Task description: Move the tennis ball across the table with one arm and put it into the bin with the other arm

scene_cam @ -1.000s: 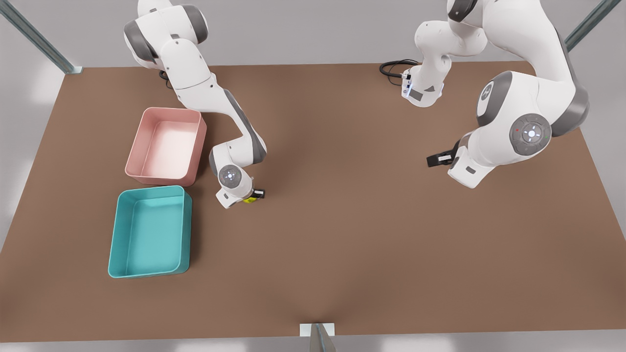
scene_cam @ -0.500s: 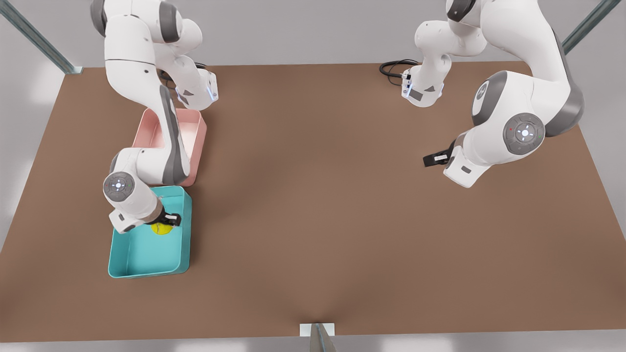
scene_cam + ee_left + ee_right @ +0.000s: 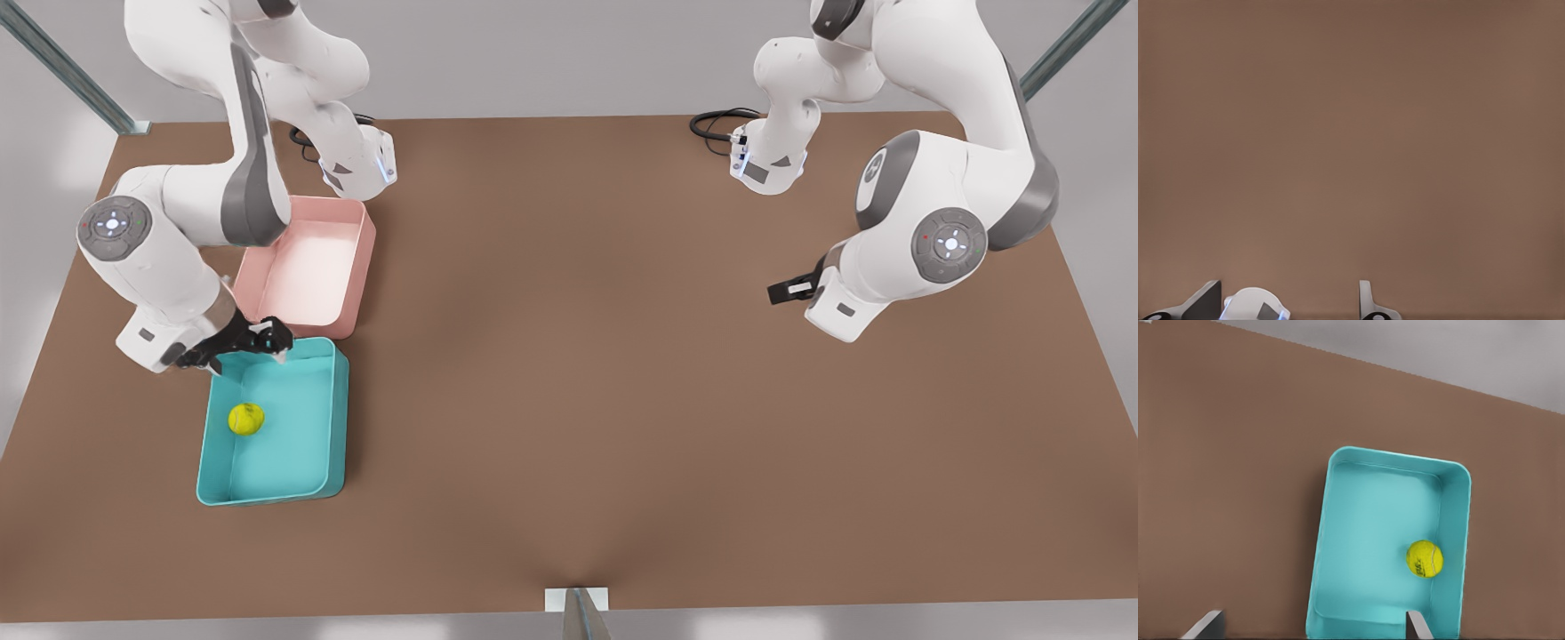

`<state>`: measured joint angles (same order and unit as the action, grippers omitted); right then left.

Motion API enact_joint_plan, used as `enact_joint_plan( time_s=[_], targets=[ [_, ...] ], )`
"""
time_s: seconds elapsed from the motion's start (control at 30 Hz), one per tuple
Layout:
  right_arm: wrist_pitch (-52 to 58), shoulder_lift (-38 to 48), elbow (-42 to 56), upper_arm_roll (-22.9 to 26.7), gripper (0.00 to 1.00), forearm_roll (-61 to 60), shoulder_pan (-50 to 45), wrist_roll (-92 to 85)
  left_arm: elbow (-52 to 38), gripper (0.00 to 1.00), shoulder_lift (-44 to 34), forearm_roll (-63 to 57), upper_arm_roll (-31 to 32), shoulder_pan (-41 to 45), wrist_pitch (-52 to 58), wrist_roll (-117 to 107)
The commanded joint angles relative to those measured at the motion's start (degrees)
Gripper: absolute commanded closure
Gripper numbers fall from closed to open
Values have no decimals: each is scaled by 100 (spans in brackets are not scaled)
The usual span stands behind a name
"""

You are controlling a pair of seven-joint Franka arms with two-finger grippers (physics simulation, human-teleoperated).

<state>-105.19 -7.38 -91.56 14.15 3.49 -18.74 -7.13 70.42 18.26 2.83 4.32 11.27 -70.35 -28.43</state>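
The tennis ball [image 3: 246,419] lies loose on the floor of the teal bin [image 3: 342,418], close to the wall on the front view's left. My right gripper [image 3: 236,342] hangs open above the bin's far edge, holding nothing. Its wrist view looks down on the bin [image 3: 1321,547] and the ball [image 3: 1425,559], with the right gripper [image 3: 1311,627] spread wide. At the front view's right, my left gripper [image 3: 787,292] waits open over the bare brown table [image 3: 622,400]. In its own wrist view the left gripper [image 3: 1285,307] has only tabletop [image 3: 1351,133] beneath it.
A pink tray [image 3: 356,267] stands just behind the teal bin, partly under the right arm. A black cable [image 3: 716,124] coils at the far edge by the left arm's base. A metal post [image 3: 576,609] sits at the near edge.
The right gripper carried the ball from beside the pink tray to over the teal bin, opened and drew back toward the bin's far edge. The ball now rests inside. The left arm barely moved.
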Motion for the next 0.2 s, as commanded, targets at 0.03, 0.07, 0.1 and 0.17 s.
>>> enact_joint_plan(
  time_s=[0.03, 0.07, 0.1, 0.17],
  targets=[
    [1721, 167, 270, -307, 0, 178, 424, -113, -2, 0, -16, -1, -1, -2, 31, -48],
    [1722, 201, 270, -307, 0, 195, 459, -104, -2, 0, -16, -1, -1, 7, 31, -48],
    [1722, 210, 270, -351, 0, 196, 485, -104, -2, 0, -7, -1, -1, 7, 31, -48],
    [1722, 254, 270, -448, 0, 222, 608, -104, -2, 0, -7, -1, -1, 7, 31, -48]
  ],
)
